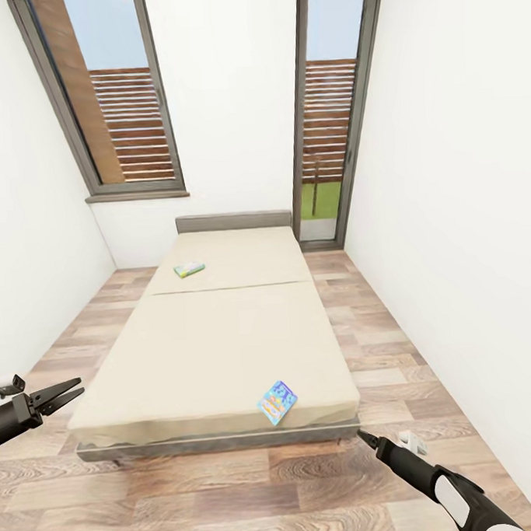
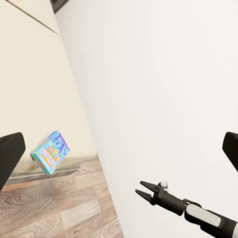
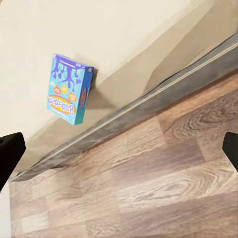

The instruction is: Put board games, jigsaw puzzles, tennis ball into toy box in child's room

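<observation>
a: far left, left gripper (image 1: 76, 388) — black, slim pointed fingers spread a little, nothing between them, hovering over the wood-plank floor (image 1: 231, 493) beside the bed's foot corner.

b: bed (image 1: 222, 330)?

a: wide, low, plain cream cover, smooth, one seam across the middle. grey padded headboard (image 1: 234, 221) against the white wall. grey base strip along the foot.

b: games on it?

a: two. a flat green-edged board game (image 1: 189, 269) lies near the headboard, left of centre. a blue board game (image 1: 277, 402) lies flat near the foot edge, toward the right corner; cartoon print, blue side.

b: right side?

a: right gripper (image 1: 366, 438) — dark and tapered, low over the planks just off the bed's right foot corner, holding nothing. in the left wrist view its fingers (image 2: 145, 185) stand slightly parted. white wall to the right; tall dark-framed windows behind.
</observation>
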You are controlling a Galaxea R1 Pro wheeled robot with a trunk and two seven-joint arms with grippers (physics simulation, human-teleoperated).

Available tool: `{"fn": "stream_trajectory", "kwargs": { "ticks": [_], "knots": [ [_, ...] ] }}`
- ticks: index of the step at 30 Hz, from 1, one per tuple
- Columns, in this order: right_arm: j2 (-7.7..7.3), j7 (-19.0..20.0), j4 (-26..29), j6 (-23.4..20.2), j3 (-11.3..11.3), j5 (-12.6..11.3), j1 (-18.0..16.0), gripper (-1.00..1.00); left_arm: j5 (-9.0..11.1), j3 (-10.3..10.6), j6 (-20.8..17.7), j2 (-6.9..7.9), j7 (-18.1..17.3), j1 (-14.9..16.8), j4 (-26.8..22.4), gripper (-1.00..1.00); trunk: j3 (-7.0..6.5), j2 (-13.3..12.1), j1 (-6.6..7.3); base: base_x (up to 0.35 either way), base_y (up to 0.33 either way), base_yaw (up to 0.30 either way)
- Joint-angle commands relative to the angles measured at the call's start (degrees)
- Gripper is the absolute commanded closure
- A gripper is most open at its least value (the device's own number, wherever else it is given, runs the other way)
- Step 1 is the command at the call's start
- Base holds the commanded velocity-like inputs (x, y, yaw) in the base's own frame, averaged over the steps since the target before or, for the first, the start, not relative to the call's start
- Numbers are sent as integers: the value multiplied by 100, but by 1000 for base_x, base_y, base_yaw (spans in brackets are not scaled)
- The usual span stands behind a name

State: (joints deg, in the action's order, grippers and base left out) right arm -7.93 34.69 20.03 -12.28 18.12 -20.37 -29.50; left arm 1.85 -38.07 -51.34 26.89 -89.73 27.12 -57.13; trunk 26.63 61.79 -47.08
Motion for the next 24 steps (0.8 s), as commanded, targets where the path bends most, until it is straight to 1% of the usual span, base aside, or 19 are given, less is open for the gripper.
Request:
{"fn": "stream_trajectory", "kwargs": {
  "ticks": [1,11,24],
  "knots": [
    [2,20,1,-55,24,-46,-3,-100,-9,-3,-61,1,-27,4,0,-100,-4,4,0,0,9,0],
    [10,20,1,-63,25,-45,-3,-100,-4,0,-61,1,-27,4,0,-100,-100,4,0,0,92,0],
    [11,28,1,-70,18,-35,-3,-100,-1,1,-61,1,-27,4,0,-100,-224,4,0,-13,15,0]
  ]
}}
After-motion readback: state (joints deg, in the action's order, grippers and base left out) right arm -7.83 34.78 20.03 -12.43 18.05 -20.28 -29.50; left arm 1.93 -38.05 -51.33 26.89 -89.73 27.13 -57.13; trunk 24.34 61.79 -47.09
